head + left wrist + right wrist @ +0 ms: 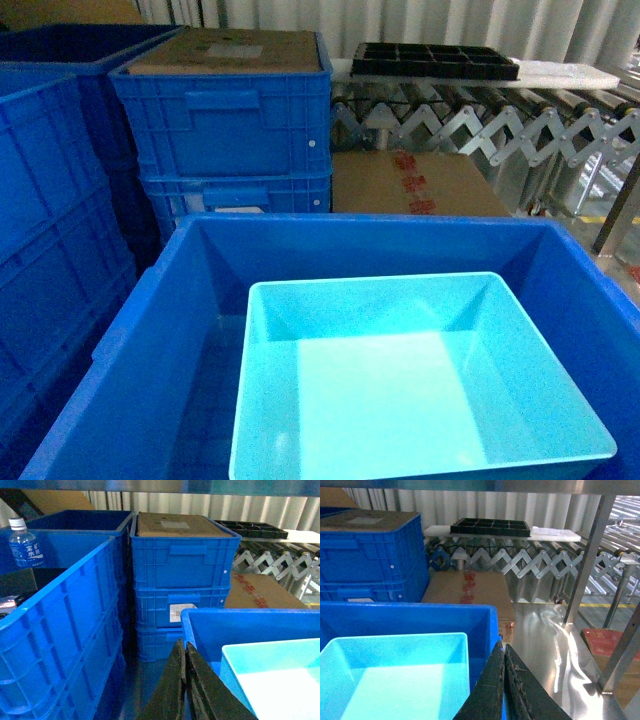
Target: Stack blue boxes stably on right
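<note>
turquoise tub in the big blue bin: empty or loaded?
Empty. The turquoise tub shows a bare floor in the head view, sitting upright inside the big blue bin.
</note>
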Robot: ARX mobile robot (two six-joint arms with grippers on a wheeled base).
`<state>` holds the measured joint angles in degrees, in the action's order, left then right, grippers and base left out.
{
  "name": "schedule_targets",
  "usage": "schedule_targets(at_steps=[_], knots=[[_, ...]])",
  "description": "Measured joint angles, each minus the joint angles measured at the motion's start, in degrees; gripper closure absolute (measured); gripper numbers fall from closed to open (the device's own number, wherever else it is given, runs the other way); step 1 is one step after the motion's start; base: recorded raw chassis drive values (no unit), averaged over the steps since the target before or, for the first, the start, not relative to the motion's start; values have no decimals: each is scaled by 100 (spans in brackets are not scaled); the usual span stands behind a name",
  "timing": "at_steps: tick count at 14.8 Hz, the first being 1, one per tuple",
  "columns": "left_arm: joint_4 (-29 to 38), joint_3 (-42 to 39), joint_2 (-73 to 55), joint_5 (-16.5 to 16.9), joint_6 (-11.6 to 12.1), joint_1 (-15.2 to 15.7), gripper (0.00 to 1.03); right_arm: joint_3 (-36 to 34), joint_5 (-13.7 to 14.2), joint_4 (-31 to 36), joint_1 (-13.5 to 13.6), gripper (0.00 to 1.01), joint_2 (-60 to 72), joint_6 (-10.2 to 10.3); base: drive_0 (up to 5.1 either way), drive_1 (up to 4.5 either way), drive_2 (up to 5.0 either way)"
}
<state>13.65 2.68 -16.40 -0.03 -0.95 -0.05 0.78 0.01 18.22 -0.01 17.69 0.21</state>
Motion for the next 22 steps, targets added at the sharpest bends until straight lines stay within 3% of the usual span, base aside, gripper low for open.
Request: schedule_targets(at_steps=[6, 7, 8, 9, 16, 17, 22], knots=[[-354, -179, 632, 2, 0, 0, 101, -4, 0, -758, 0, 99, -708, 0, 0, 0, 0], [-723, -173, 909, -7, 2, 0, 101, -4, 0, -837, 0, 99, -807, 0, 0, 0, 0], [-1458, -175, 1475, -7, 0, 0, 101, 0, -2, -1644, 0, 99, -1305, -2, 0, 0, 0], [-1270, -160, 1578, -2, 2, 0, 101, 0, -2, -1814, 0, 99, -1744, -2, 0, 0, 0], [-1390, -175, 1580, 2, 7, 0, 101, 0, -4, -1843, 0, 97, -1742, -4, 0, 0, 0], [-1390, -175, 1580, 0, 4, 0, 93, 0, -4, -1843, 0, 85, -1742, -2, 0, 0, 0], [-1390, -175, 1580, 2, 4, 0, 28, 0, -4, -1843, 0, 19, -1742, -4, 0, 0, 0]])
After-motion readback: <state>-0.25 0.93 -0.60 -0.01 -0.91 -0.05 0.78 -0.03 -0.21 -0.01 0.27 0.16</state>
